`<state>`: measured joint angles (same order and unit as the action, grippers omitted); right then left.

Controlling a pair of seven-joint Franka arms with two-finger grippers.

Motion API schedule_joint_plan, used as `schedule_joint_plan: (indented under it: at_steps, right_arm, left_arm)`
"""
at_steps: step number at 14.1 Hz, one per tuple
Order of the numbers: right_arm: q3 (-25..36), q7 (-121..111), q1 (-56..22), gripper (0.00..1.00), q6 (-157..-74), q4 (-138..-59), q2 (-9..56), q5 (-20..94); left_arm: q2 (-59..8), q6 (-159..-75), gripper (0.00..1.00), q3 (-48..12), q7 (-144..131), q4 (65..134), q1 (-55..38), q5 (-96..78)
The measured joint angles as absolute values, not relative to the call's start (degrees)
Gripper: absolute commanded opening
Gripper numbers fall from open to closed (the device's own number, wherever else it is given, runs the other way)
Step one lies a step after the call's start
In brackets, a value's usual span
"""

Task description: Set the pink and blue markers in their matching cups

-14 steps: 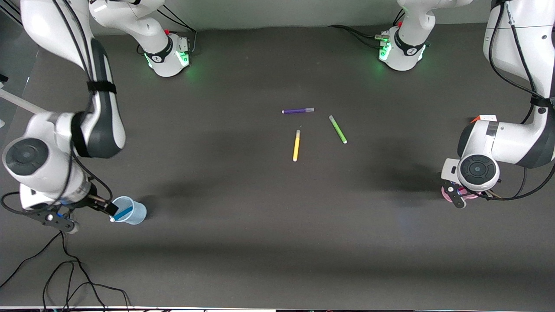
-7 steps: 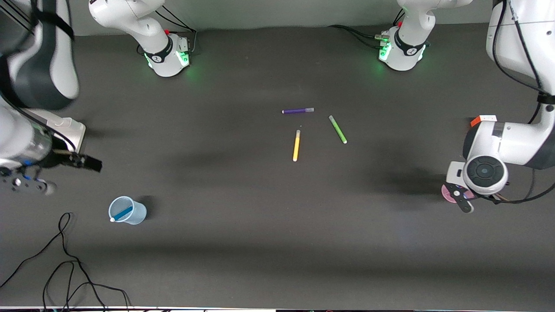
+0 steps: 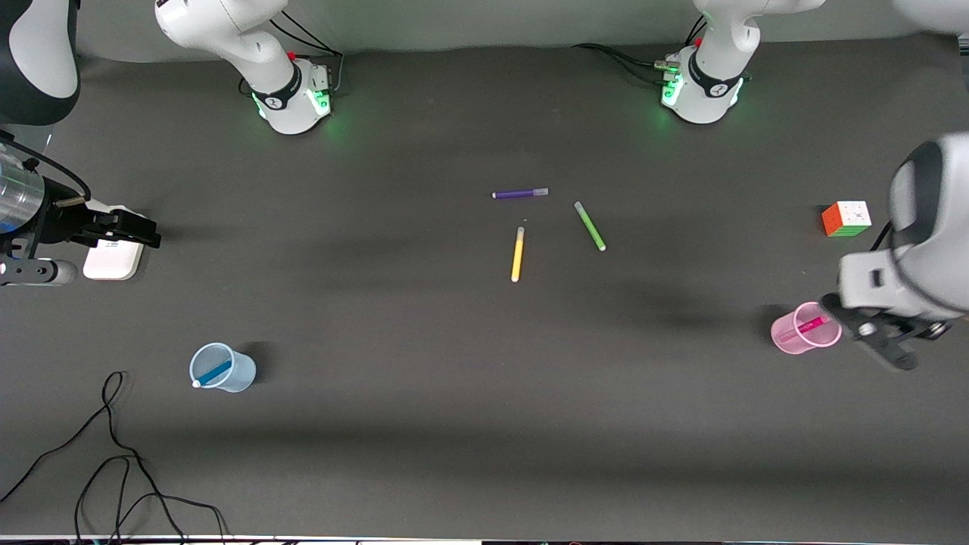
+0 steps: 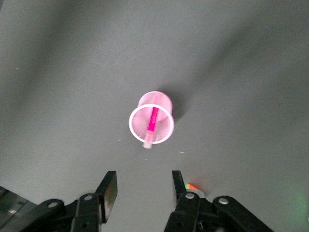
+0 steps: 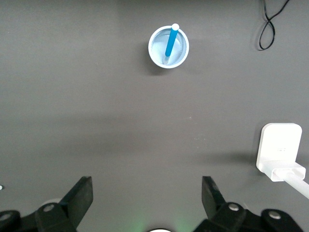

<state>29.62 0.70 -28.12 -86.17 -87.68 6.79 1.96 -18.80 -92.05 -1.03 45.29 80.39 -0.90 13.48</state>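
1. Blue marker (image 3: 214,372) stands in blue cup (image 3: 236,373); pink marker (image 3: 803,329) in pink cup (image 3: 787,341); task appears complete.
2. Right gripper (image 5: 147,195) wide, empty, well apart from blue cup; left gripper (image 4: 144,188) parted, empty, beside pink cup.

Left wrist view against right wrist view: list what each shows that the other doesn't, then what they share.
Only the left wrist view shows the pink cup with the pink marker in it, under the open left gripper. Only the right wrist view shows the blue cup holding the blue marker, a white block, a black cable and the open right gripper. Both show the dark table.
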Motion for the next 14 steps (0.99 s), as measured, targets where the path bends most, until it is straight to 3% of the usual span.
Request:
schedule_joint_plan:
  at_steps: [3,8,14]
  right_arm:
    - [29.5,0.7,-28.1,1.0,-86.2,-87.7,6.8,2.9]
    - [31.0,3.7,-27.9,1.0,-86.2,-87.6,6.5,2.9]
    - [30.4,6.3,-27.0,1.0,-85.7,-89.3,5.2,2.9]
  left_arm:
    - [-18.6,-87.8,1.0,-0.7,41.6,74.1,-0.5,9.4]
    - [-18.7,-79.1,1.0,-1.2,17.6,69.4,-0.7,1.7]
    - [-18.7,-79.8,1.0,-1.3,2.5,68.8,-0.9,-3.4]
